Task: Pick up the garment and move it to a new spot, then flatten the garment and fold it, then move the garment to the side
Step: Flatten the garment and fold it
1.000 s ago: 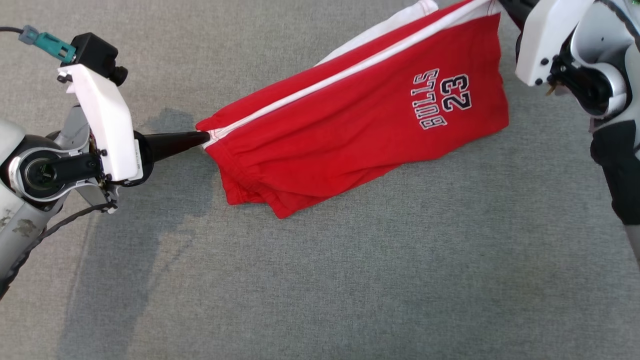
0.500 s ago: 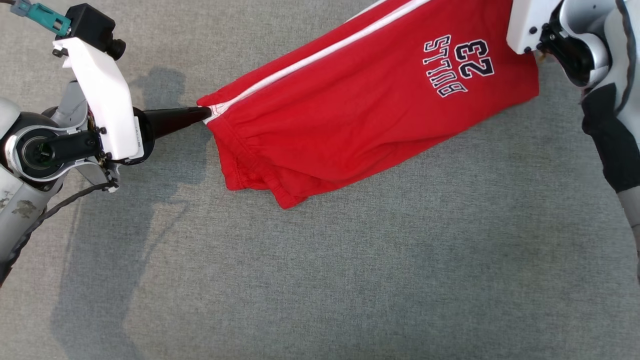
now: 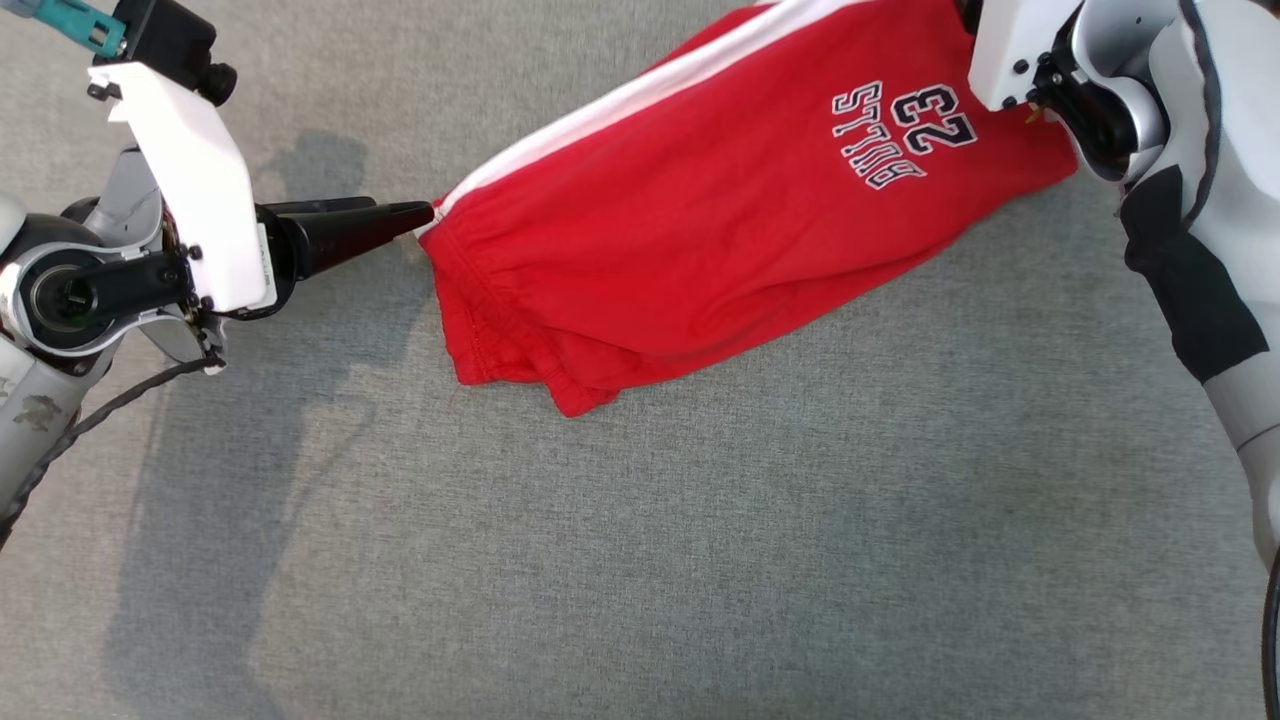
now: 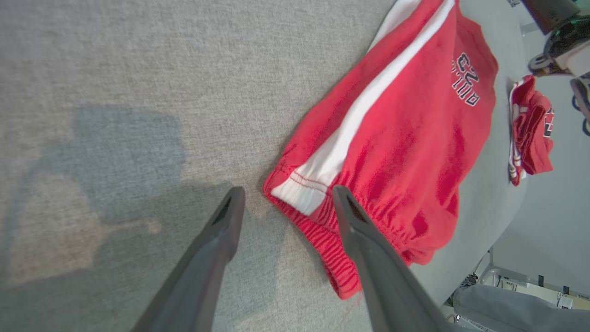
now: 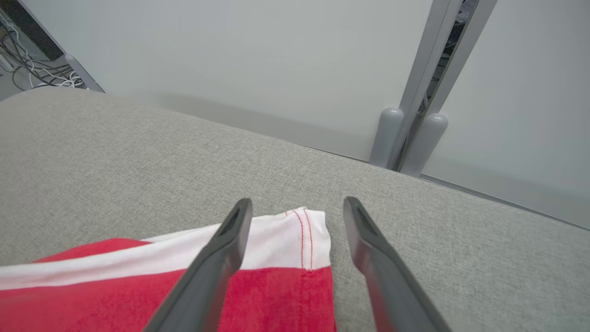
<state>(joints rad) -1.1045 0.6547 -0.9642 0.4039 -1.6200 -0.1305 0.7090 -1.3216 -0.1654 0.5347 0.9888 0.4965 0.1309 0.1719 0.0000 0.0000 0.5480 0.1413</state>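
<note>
The red shorts (image 3: 700,250) look light and limp. The left gripper (image 4: 288,191) stands open astride the waistband corner (image 4: 299,193), and the right gripper (image 5: 297,203) stands open astride the hem corner (image 5: 306,240). Neither is a firm hold.

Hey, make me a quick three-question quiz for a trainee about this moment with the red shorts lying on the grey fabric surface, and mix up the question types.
1. True or false: the left gripper has its two dark fingers spread apart at the waistband corner of the red basketball shorts with a white side stripe.
2. Multiple choice: which number is printed on the shorts under the word BULLS? A) 32 B) 23 C) 45
3. Fill in the blank: in the right wrist view, the hem corner lying between the fingers of the right gripper is coloured ___.

Key: 1 true; 2 B; 3 white.
</note>
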